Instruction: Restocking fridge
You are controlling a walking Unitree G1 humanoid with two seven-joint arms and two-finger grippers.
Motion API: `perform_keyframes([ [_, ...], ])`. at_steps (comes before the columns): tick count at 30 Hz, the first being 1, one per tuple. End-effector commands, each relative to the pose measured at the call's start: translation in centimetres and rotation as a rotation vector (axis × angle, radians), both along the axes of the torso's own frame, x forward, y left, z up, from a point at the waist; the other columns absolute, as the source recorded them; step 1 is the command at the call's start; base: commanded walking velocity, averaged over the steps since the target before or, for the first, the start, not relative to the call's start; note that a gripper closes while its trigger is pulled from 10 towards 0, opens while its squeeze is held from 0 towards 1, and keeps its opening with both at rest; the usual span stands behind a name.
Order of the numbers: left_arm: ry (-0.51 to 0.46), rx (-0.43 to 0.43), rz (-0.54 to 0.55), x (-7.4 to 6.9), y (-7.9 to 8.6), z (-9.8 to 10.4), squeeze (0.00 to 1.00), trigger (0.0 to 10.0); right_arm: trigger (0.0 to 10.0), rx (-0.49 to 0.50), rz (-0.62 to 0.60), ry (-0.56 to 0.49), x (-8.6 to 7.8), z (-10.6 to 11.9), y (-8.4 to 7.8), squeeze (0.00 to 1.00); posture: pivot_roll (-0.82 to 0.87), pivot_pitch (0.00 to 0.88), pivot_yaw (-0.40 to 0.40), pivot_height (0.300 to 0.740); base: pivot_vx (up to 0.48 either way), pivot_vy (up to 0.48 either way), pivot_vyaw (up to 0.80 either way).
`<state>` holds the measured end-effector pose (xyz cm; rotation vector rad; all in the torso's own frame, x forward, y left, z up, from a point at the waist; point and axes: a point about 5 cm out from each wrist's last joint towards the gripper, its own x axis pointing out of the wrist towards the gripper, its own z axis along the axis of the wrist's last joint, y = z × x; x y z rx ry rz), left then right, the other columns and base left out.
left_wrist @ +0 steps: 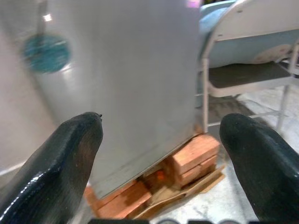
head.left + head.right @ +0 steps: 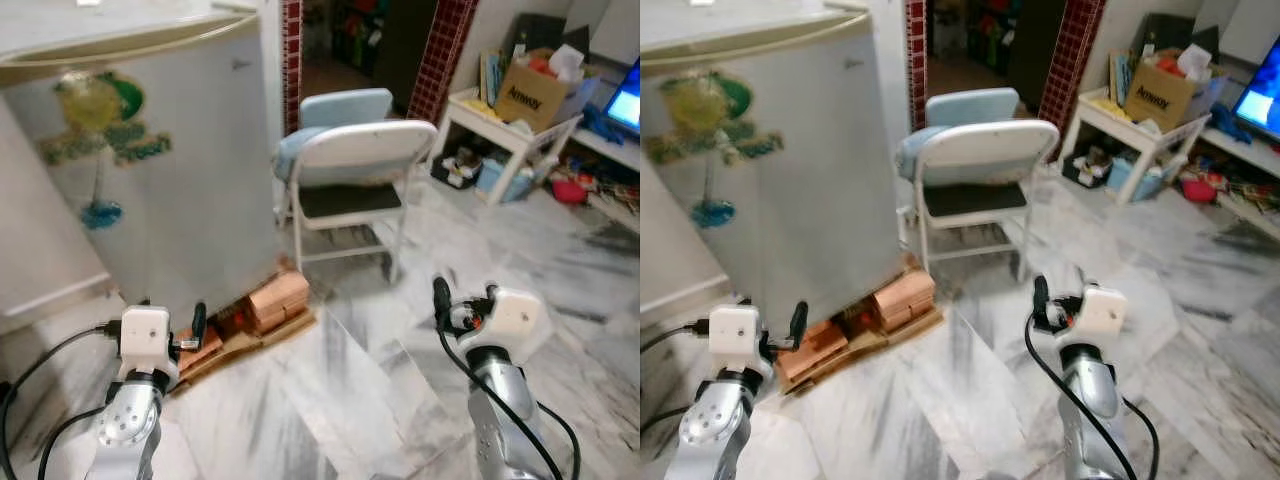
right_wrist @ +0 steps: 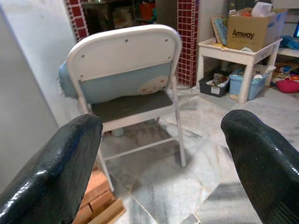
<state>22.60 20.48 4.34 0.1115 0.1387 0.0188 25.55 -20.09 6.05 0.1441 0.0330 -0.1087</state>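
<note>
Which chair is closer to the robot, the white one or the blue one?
The white folding chair. It stands in front, its back to the robot, and the blue chair peeks out behind it.

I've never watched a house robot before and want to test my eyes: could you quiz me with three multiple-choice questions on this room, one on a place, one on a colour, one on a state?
1. What does the fridge stand on?
A. red bricks
B. a rug
C. wheels

2. What colour is the folding chair frame?
A. black
B. white
C. green

3. How are the left gripper fingers?
A. clamped on a bottle
B. shut empty
C. apart, holding nothing

Answers: 1 A, bricks show under its base. 2 B, its backrest and legs are white. 3 C, the left wrist view shows a wide empty gap.
</note>
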Motion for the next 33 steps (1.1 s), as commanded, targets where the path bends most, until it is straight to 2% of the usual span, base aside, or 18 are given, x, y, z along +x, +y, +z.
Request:
perform_keyframes([
  [1,-0.008,0.0,-0.024,0.0,-0.6,0.2,0.0,10.0,10.0,-0.018,-0.003,-0.016,-0.1,0.4,-0.5,0.0,0.03,0.0,-0.012,0.74,0.0,0.48,0.0],
  [8,-0.016,0.012,-0.012,0.7,-0.3,0.5,0.0,10.0,10.0,-0.026,0.034,-0.033,0.8,0.9,0.5,0.0,0.04,0.0,-0.018,0.74,0.0,0.48,0.0],
  [14,-0.027,0.034,-0.004,1.1,0.2,0.8,0.0,10.0,10.0,-0.027,0.046,-0.039,1.1,1.1,0.6,0.0,0.03,0.0,-0.019,0.74,0.0,0.48,-0.71],
  [25,-0.03,0.038,-0.012,1.2,0.1,0.8,0.0,10.0,10.0,-0.018,0.038,-0.038,1.0,1.1,0.5,0.0,0.02,0.0,-0.017,0.74,0.0,0.48,-0.71],
  [33,-0.029,0.04,-0.022,1.3,-0.3,0.8,0.0,10.0,10.0,-0.019,0.039,-0.036,1.4,1.2,0.4,0.0,0.03,0.0,-0.02,0.74,0.0,0.48,-0.38],
])
